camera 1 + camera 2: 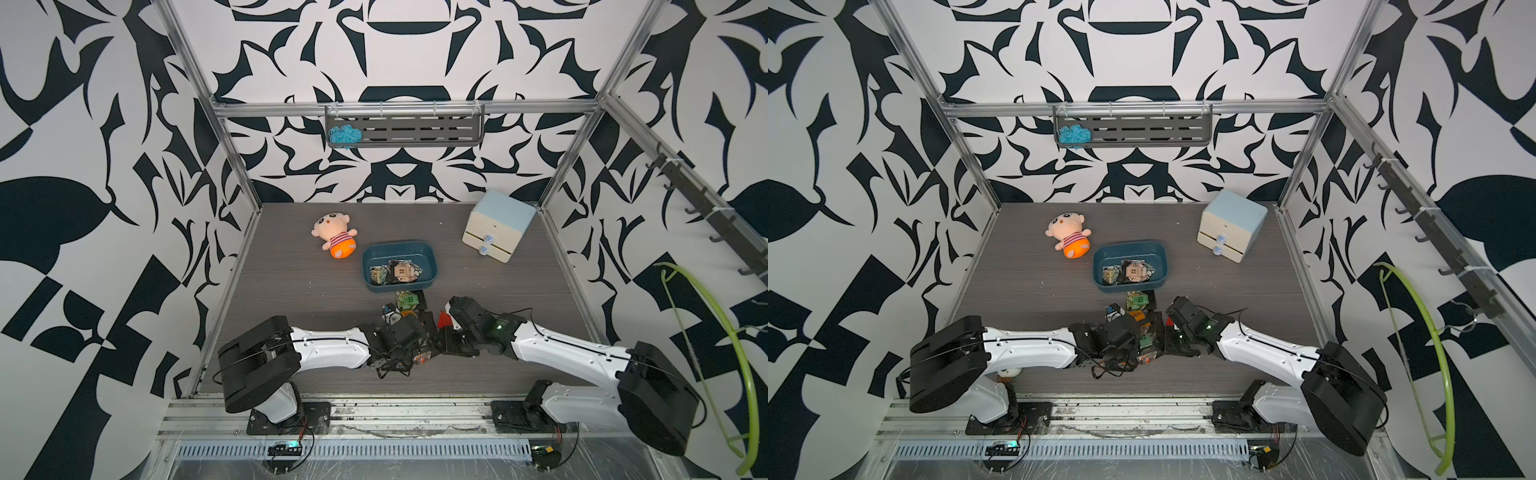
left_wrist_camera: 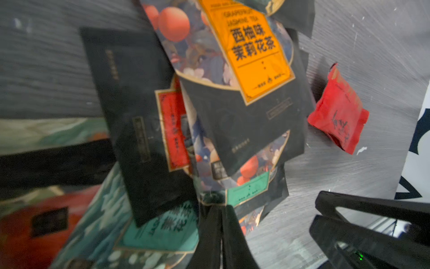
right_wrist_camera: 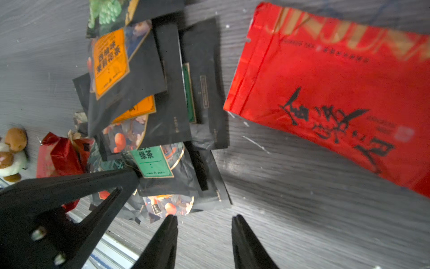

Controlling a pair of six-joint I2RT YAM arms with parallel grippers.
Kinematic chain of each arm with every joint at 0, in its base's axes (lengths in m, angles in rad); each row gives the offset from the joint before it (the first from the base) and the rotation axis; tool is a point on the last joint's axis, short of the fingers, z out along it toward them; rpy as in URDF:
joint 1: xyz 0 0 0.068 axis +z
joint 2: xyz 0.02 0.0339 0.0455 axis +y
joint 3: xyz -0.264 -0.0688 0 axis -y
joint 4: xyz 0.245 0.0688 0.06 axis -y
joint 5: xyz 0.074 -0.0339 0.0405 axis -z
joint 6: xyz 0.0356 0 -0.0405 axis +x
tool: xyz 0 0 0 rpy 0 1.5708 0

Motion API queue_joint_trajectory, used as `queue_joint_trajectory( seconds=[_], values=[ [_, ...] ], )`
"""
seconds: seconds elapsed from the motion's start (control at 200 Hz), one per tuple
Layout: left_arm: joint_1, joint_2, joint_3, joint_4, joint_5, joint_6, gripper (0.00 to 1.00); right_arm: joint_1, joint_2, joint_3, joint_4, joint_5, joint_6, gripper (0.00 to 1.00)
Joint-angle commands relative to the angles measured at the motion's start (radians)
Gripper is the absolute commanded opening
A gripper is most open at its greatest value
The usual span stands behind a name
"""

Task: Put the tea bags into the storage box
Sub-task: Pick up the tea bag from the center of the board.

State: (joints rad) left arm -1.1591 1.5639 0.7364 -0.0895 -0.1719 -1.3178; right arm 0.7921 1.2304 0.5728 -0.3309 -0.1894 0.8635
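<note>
The teal storage box (image 1: pixel 399 246) (image 1: pixel 1129 246) sits mid-table with several tea bags (image 1: pixel 401 270) in it. A pile of black tea bags (image 1: pixel 409 301) (image 3: pixel 139 93) lies on the table in front of it, partly hidden under both wrists. My left gripper (image 2: pixel 220 207) is shut on the edge of a black tea bag with a green label (image 2: pixel 247 192) (image 3: pixel 152 161) in that pile. My right gripper (image 3: pixel 204 219) is open over bare table beside the pile, with nothing between its fingers. A red tea bag (image 3: pixel 337 93) (image 2: pixel 338 116) (image 1: pixel 444 320) lies apart from the pile, near the right wrist.
A plush doll (image 1: pixel 334 235) lies left of the box. The cream two-drawer cabinet (image 1: pixel 498 226) stands at the back right. A small brown-and-white plush (image 3: pixel 12 153) rests at the table's front edge. A wall shelf (image 1: pixel 415 133) holds blue yarn.
</note>
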Motion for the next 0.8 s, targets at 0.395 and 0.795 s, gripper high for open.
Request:
queue_joint_trajectory(
  seconds=[0.395,0.795],
  values=[
    [-0.002,0.03,-0.06,0.0,0.005,-0.035,0.06,0.007,0.063,-0.014,0.043,0.032,0.025,0.39],
    [-0.002,0.027,-0.063,-0.004,0.007,-0.034,0.06,0.008,0.12,-0.024,0.119,-0.007,0.039,0.29]
  ],
)
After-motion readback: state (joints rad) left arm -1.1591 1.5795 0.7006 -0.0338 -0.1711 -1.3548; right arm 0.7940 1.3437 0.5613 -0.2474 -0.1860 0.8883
